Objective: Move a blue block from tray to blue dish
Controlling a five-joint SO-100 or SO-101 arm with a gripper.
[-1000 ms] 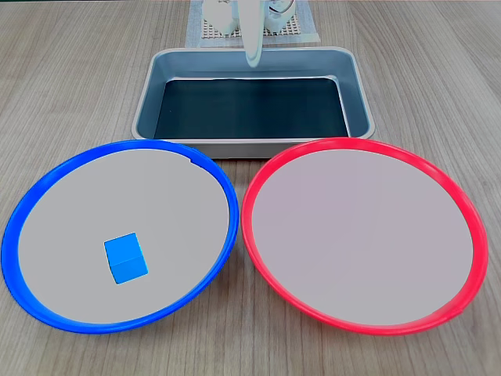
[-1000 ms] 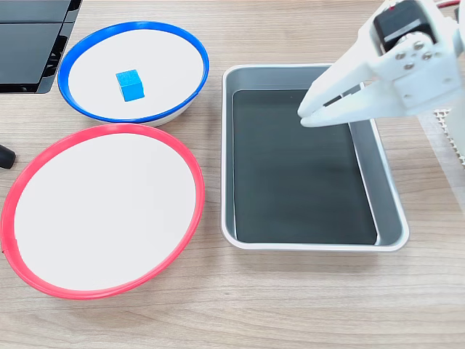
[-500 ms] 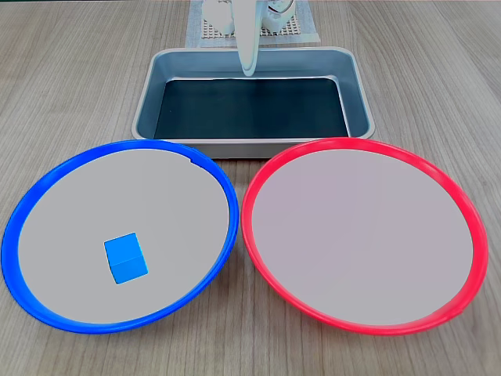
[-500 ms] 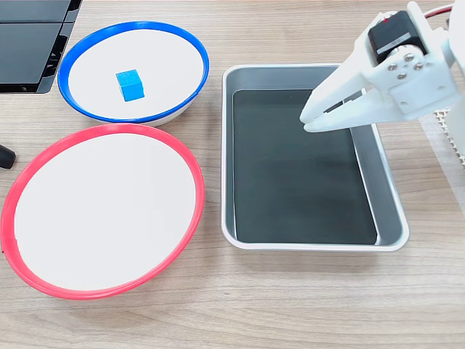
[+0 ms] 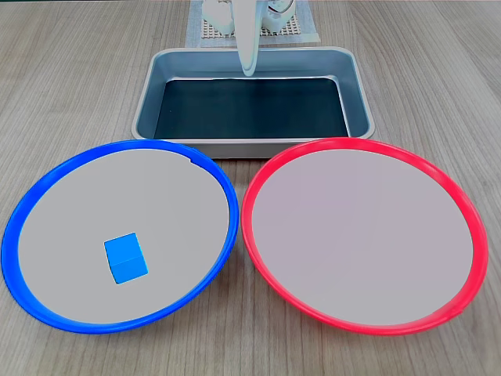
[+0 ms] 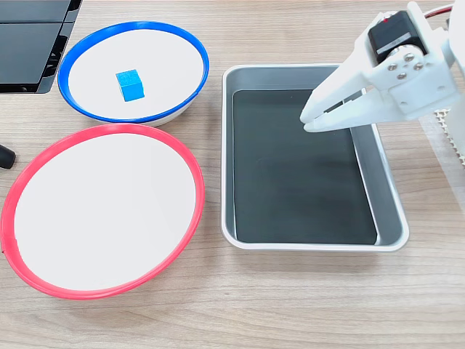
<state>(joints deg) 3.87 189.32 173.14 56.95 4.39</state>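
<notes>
Fixed views, both; inventory of one counter point(image 6: 290, 305), pale wood-grain laminate.

Item 1. Blue block point(image 6: 130, 84) point(image 5: 126, 258): small bright blue cube, plain matt faces, no markings. Lies flat on the floor of the blue dish, left of centre in the front-facing fixed view, and well apart from the hand, at about 9 o'clock from it in the side fixed view.

Item 2. Hand point(image 6: 305, 122) point(image 5: 248, 69): white plastic, two tapering fingers, dark motor block behind. Hangs above the tray's far end, tips almost together with a thin slit between them, grasping nothing.

Item 3. Blue dish point(image 6: 69, 58) point(image 5: 223, 188): large, round, flat, with grey-white centre and glossy bright blue rim.

Item 4. Red dish point(image 6: 22, 269) point(image 5: 470, 219): same size and form, red rim; nothing lies in it. Sits just beside the blue dish.

Item 5. Tray point(image 6: 392, 218) point(image 5: 149, 94): rectangular grey metal, rounded corners, raised sides, dark black floor.

Item 6. White mesh mat point(image 5: 305, 31) behind the tray, under the arm's base.

Item 7. Dark flat panel point(image 6: 29, 43) at the 10 o'clock corner of the side fixed view.

No legible writing or labels.
</notes>
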